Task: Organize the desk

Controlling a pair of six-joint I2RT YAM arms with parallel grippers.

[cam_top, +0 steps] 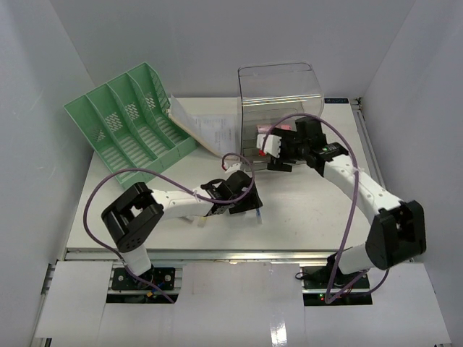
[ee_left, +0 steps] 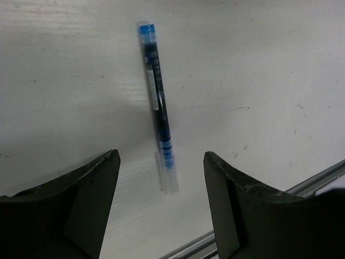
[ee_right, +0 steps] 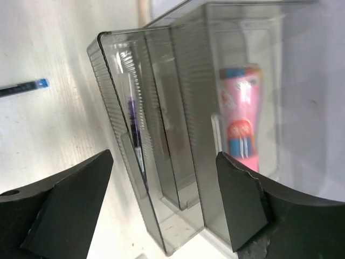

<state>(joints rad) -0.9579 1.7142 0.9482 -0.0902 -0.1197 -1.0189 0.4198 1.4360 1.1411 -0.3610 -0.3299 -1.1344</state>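
Note:
On the white desk [cam_top: 304, 210] a blue pen [ee_left: 158, 97] lies flat. Its clear cap end points toward my left gripper [ee_left: 161, 156], which hangs open just above it with nothing between the fingers. In the top view that gripper [cam_top: 247, 204] is near the desk's front middle. My right gripper [ee_right: 164, 154] is open in front of a clear compartment organizer [ee_right: 178, 108], holding nothing. A purple pen [ee_right: 135, 129] lies in the organizer's front slot and a pink tube [ee_right: 241, 116] in one farther back. The blue pen [ee_right: 24, 86] shows at the left edge of the right wrist view.
A green file rack [cam_top: 130, 123] lies tilted at the back left with papers [cam_top: 206, 126] beside it. The clear organizer [cam_top: 278, 94] stands at the back middle. The metal rail [ee_left: 312, 181] runs along the desk's front edge. Pale walls enclose the desk.

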